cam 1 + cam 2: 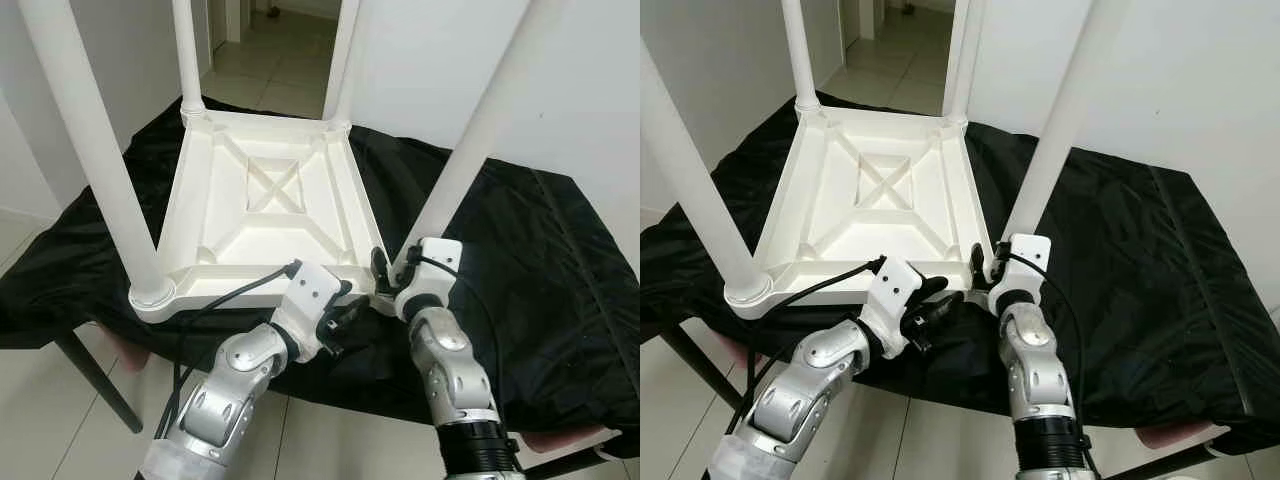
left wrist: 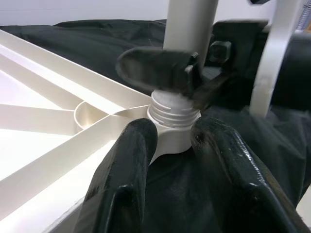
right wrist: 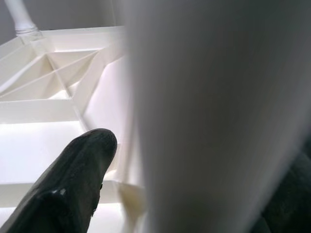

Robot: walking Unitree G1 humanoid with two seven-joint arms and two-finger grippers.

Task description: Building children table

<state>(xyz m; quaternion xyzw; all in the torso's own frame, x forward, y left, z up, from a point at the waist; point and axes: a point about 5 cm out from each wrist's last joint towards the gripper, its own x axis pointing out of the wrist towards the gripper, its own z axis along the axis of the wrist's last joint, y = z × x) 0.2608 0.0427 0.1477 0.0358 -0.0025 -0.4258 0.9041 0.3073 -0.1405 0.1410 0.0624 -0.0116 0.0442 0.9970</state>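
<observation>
A white plastic children's table [image 1: 200, 225] lies upside down on a black cloth, its ribbed underside facing up. Its legs stand upward: near left leg [image 1: 95, 150], near right leg [image 1: 480, 140], and two far legs [image 1: 187, 60]. My right gripper [image 1: 385, 268] is open at the near right leg just above its threaded base [image 2: 174, 109]. My left gripper [image 1: 350, 312] is open at the same corner, one finger [image 2: 129, 160] on each side of the socket [image 2: 175, 138], just in front of it.
The black cloth [image 1: 540, 260] covers a low support whose dark leg [image 1: 95, 380] slants down to the tiled floor [image 1: 60, 420]. White walls stand left and right, with a doorway [image 1: 270, 50] behind. The cloth's front edge is just under my arms.
</observation>
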